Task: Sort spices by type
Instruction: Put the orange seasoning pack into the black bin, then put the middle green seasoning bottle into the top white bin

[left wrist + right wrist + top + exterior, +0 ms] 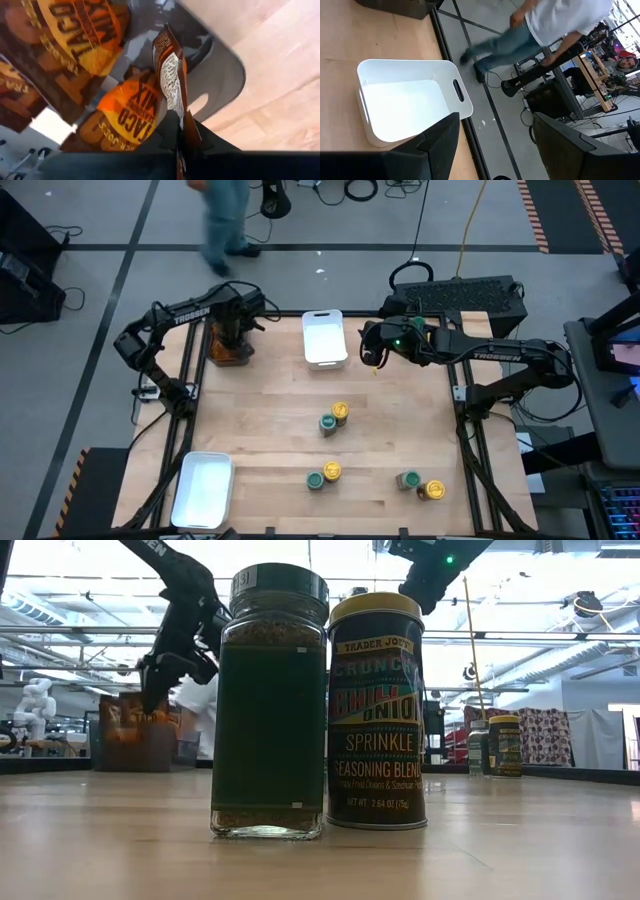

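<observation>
Packet: a thin orange-brown taco seasoning sachet (172, 80) stands edge-on, pinched by its upper edge in the left gripper (181, 135); it sits over the dark clear-sided bin (228, 345) at 11 o'clock on the pale wooden surface (270, 420), where more orange sachets (130, 117) lie.
Handling: judged light, limp and crinkly; a grip on a flat edge seems surest, since the body would fold.
Left jaws: pressed together on the sachet's edge, nothing else touched.
Right gripper (492, 150): hovers near 1 o'clock, beside the white rectangular plastic tray (324, 337); jaws part open, holding nothing.
Jars: green-lidded glass spice jars (327, 424) and yellow-lidded tins (340, 412) stand in touching pairs, one at the centre, others toward 6 and 5 o'clock. Judged rigid, heavier and smooth-sided; best taken across the body below the lid.
Second tray: a white rectangular tray (203, 490) lies at 7 o'clock.
Beyond: a person (530, 30) walks past the far edge.
</observation>
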